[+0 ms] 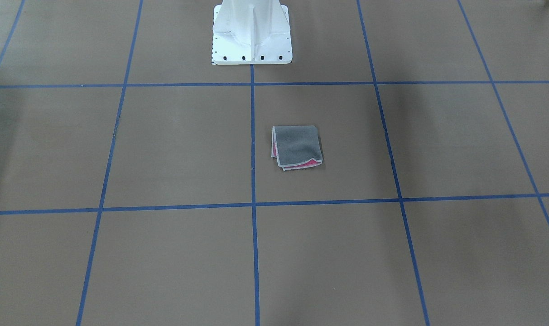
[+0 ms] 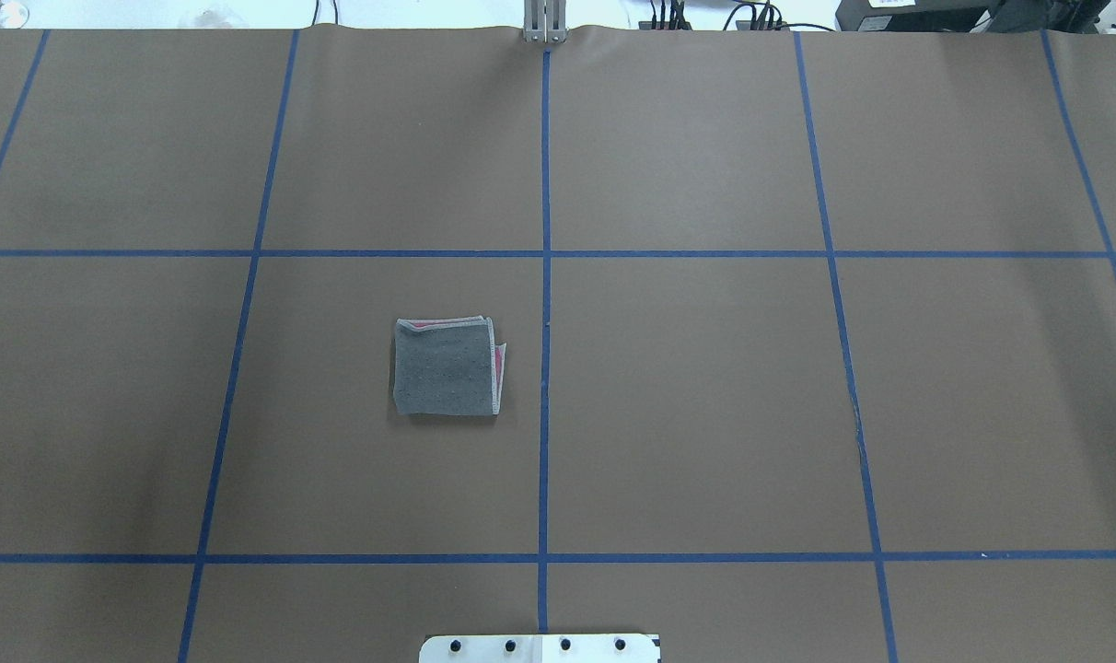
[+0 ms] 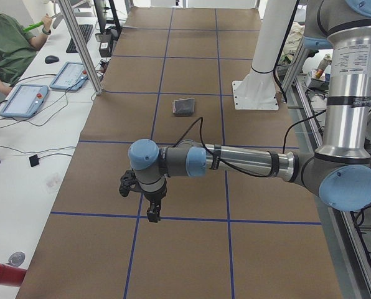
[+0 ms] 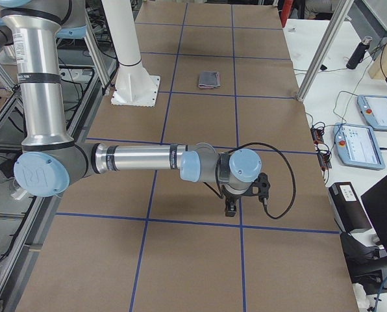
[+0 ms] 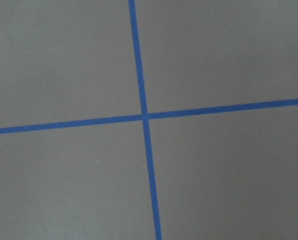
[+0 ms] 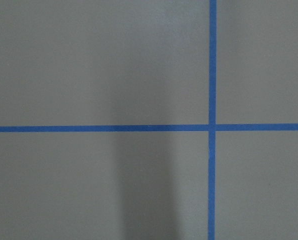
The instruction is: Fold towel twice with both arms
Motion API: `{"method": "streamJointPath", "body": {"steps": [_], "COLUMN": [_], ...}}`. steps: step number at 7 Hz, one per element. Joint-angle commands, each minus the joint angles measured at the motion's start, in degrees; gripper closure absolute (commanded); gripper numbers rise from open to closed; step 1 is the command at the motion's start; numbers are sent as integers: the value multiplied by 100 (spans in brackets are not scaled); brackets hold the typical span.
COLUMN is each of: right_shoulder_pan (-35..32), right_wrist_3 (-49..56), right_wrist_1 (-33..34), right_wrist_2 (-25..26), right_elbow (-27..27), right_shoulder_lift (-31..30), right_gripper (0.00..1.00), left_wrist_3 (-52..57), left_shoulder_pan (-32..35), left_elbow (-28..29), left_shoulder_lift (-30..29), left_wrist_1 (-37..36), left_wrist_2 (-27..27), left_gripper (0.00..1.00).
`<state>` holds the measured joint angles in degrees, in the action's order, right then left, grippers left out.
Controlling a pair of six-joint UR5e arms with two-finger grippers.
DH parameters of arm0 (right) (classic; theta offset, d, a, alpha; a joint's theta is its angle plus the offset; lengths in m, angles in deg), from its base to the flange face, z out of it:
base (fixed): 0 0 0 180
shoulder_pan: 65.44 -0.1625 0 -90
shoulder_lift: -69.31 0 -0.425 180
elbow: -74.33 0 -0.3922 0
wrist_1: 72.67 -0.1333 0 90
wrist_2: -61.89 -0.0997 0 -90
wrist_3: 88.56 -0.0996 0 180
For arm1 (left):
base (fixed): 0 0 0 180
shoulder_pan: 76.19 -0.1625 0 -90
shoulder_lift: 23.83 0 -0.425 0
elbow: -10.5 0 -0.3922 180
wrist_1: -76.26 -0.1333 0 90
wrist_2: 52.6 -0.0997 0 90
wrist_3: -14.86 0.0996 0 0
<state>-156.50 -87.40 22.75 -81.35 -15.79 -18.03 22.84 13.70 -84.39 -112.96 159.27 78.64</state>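
The towel [image 2: 447,366] lies folded into a small square on the brown table, grey face up, with pink edges and the pale border showing at its open sides. It also shows in the front-facing view [image 1: 296,146], the left view [image 3: 184,106] and the right view [image 4: 209,79]. My left gripper [image 3: 153,215] hangs over the table's left end, far from the towel. My right gripper [image 4: 230,210] hangs over the right end, also far from it. Both show only in the side views, so I cannot tell whether they are open or shut. The wrist views show only bare table.
The white pedestal base [image 1: 252,34] stands at the table's robot side. Blue tape lines [image 2: 545,276] mark a grid on the brown cover. Side desks hold tablets [image 3: 23,99] and a keyboard; a person [image 3: 8,47] sits near the right end.
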Motion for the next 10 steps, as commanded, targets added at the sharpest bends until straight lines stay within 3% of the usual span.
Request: {"method": "streamJointPath", "body": {"steps": [1, 6, 10], "right_shoulder_pan": [-52, -52, -52], "right_wrist_3": [78, 122, 122], "right_wrist_1": [-6, -472, -454], "right_wrist_2": [-11, 155, 1068], "right_elbow": [-6, -6, -190], "right_shoulder_lift": [-230, -407, -345], "right_gripper": [0, 0, 0], "left_wrist_3": [-23, -349, -340], "left_shoulder_pan": [19, 10, 2], "left_elbow": [75, 13, 57], "left_shoulder_lift": [334, 292, 282], "left_wrist_1": [537, 602, 602], "left_wrist_2": [7, 155, 156], "left_gripper": [0, 0, 0]}}
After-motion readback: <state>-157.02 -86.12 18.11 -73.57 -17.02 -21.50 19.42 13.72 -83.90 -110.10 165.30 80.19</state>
